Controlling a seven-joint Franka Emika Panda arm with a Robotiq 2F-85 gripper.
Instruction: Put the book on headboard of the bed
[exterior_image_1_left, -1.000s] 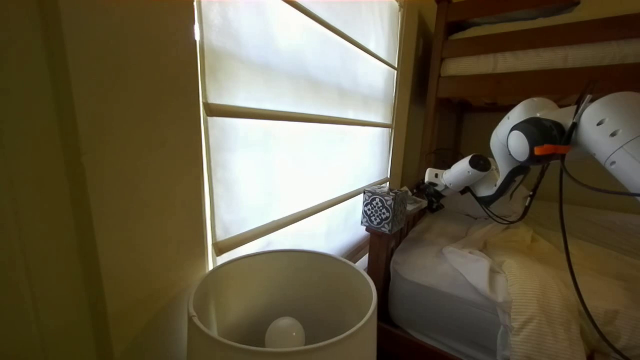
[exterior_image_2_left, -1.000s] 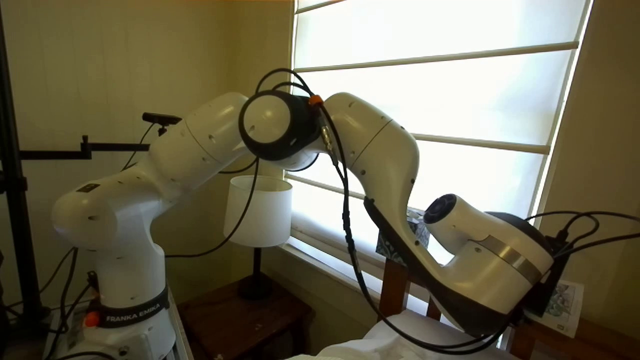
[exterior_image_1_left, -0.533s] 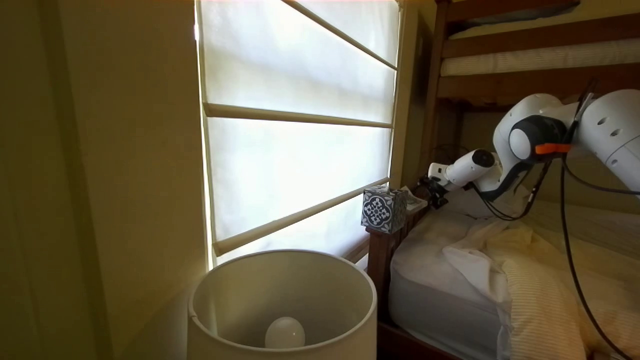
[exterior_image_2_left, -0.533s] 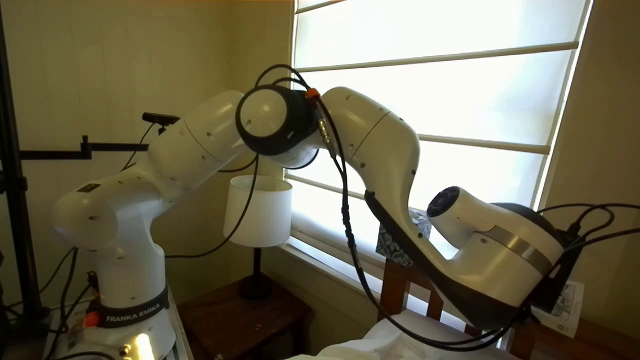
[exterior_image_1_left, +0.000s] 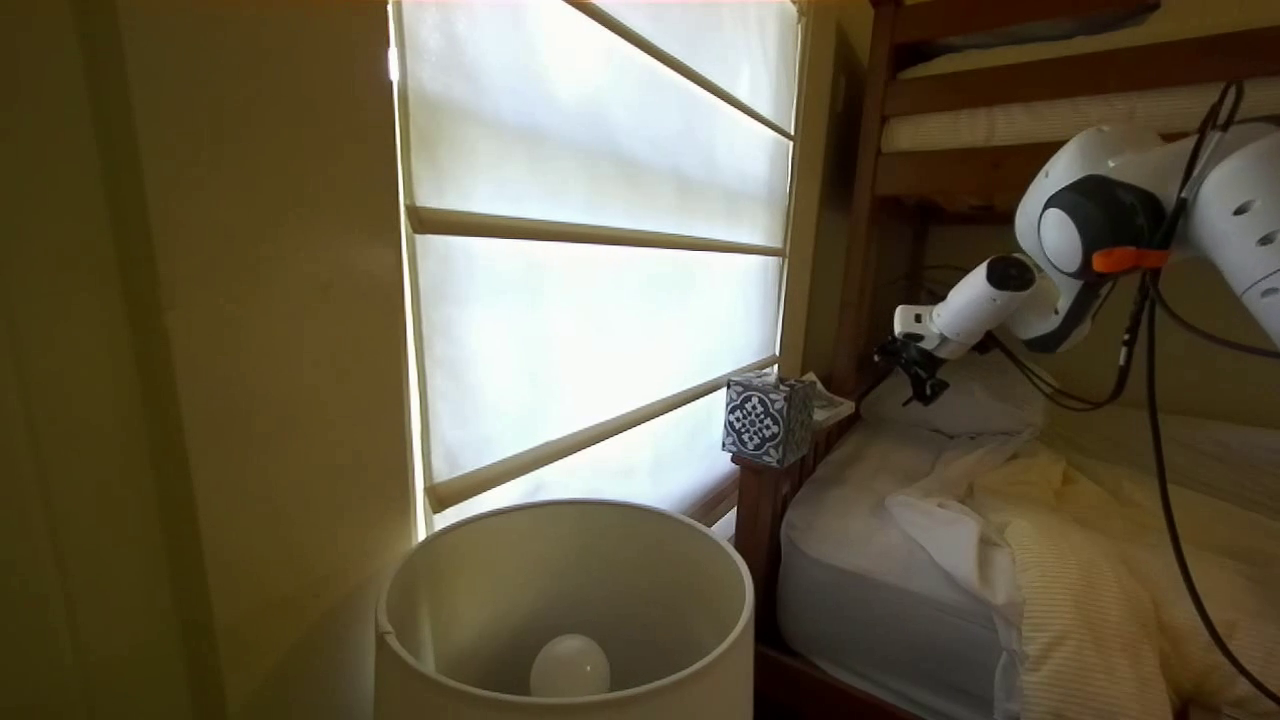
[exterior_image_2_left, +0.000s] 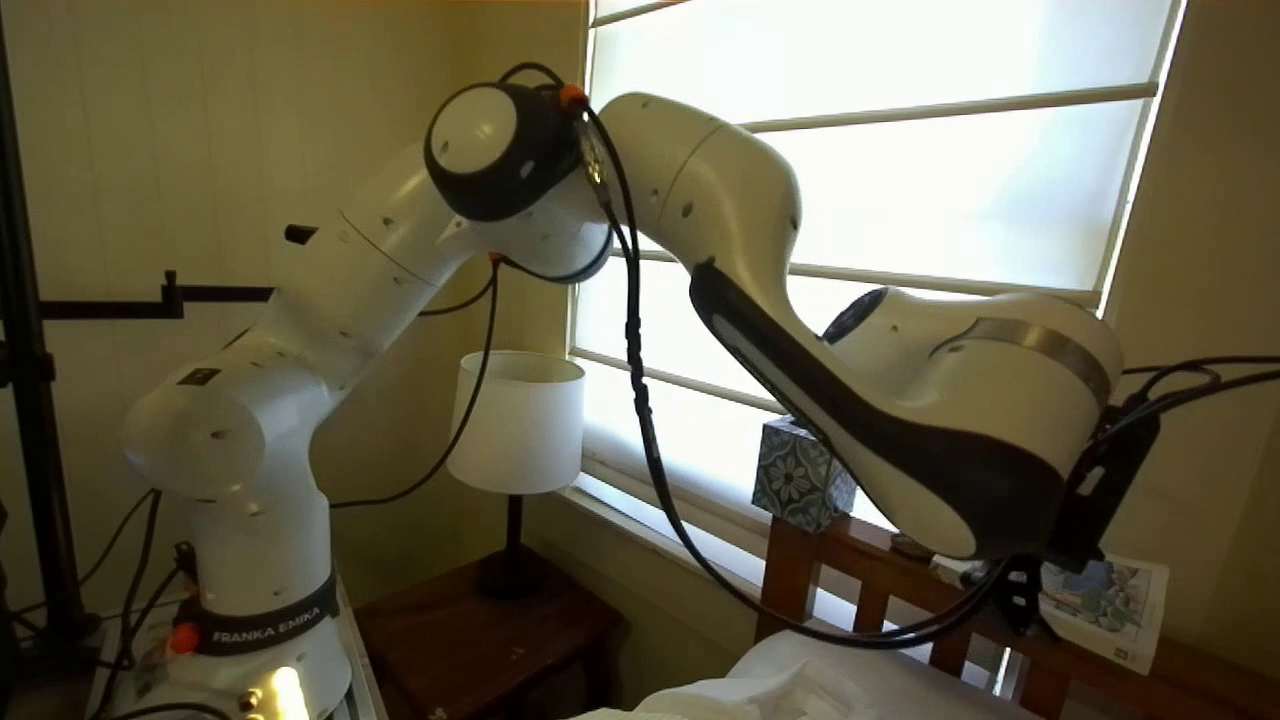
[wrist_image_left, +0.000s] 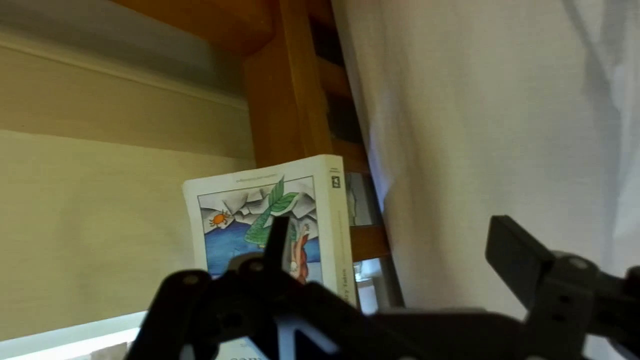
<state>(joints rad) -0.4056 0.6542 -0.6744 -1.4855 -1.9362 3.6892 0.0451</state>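
Risen, the tool (wrist_image_left: 390, 242) gapes — only the wrist view shows the printed crab (wrist_image_left: 219, 219) on the book (wrist_image_left: 255, 231).

"How much wooden furniture do you get?"

"One bunk bed (exterior_image_1_left: 960, 172), one headboard (exterior_image_2_left: 860, 555) to it, one small table (exterior_image_2_left: 470, 650)."

"And reading matter?"

"One book (wrist_image_left: 260, 220)."

"Anything boxy?"

"Just one box (exterior_image_1_left: 767, 420)."

"Lighting?"

"One lamp (exterior_image_2_left: 515, 430), one bulb (exterior_image_1_left: 570, 665)."

"The rest of the room?"

"One blind (exterior_image_1_left: 600, 340), one upright pole (exterior_image_2_left: 45, 470)."

"And the moving parts?"

"One robot arm (exterior_image_2_left: 730, 180), one gripper (wrist_image_left: 390, 235), two fingers (wrist_image_left: 517, 260)."
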